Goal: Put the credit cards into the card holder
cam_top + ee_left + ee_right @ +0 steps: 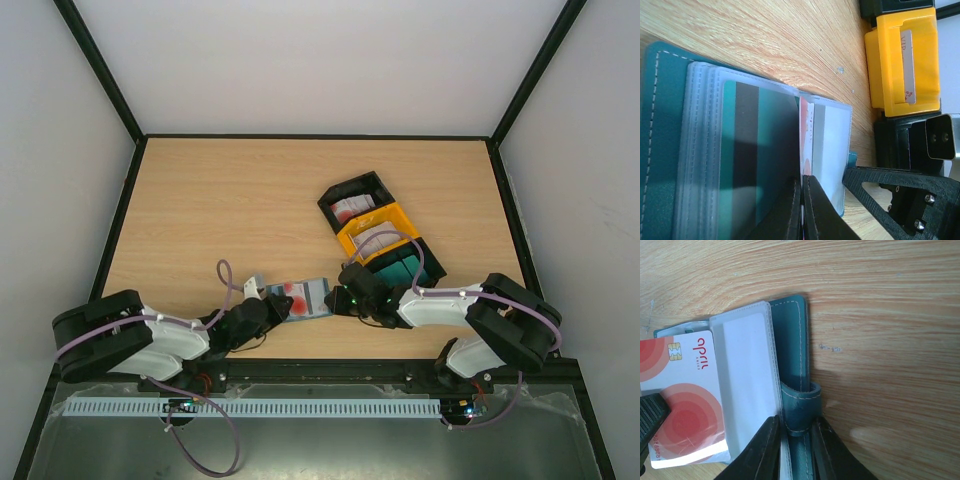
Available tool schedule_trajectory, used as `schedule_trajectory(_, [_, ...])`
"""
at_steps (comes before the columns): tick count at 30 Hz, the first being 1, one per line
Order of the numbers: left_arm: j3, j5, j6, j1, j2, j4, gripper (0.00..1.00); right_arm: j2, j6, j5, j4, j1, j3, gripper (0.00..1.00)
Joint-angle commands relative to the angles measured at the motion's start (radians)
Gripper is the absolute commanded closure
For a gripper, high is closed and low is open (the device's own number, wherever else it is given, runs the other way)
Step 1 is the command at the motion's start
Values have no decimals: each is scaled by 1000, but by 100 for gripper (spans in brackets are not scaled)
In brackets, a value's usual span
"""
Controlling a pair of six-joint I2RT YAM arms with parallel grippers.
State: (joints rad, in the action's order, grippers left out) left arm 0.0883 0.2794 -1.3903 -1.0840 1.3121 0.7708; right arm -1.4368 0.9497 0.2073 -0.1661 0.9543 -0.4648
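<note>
On the left of the wooden table (220,200), the left arm reached in low from the near edge, and the left gripper (802,187) was closed tight, its two black fingers pressed together on the edge of a credit card (687,410). This card was white with red circles and a chip. It lay partly over the clear plastic sleeves of the card holder (305,298). The teal card holder lay open and flat near the front middle of the table, between the two grippers. Just to its right, the right gripper (796,422) stood with one finger on each side of the holder's snap tab (799,399), close against it. Whether the jaws pinched the tab or merely flanked it could not be told. Farther right and back sat the three-bin tray, set on a slant. One black bin (400,265) was nearest the right arm, then came the yellow bin (398,215) with a second card (376,238) standing in it. The other black bin (345,190) was farthest back, holding a third card (348,209).
</note>
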Motion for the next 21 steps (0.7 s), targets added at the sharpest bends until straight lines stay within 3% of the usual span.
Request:
schedule_trajectory(1, [3, 3, -30, -15, 24, -54, 97, -31, -8, 12, 110, 9, 18, 83])
schedule_trajectory(21, [89, -35, 34, -19, 145, -49, 97, -52, -12, 51, 83, 9, 22, 84])
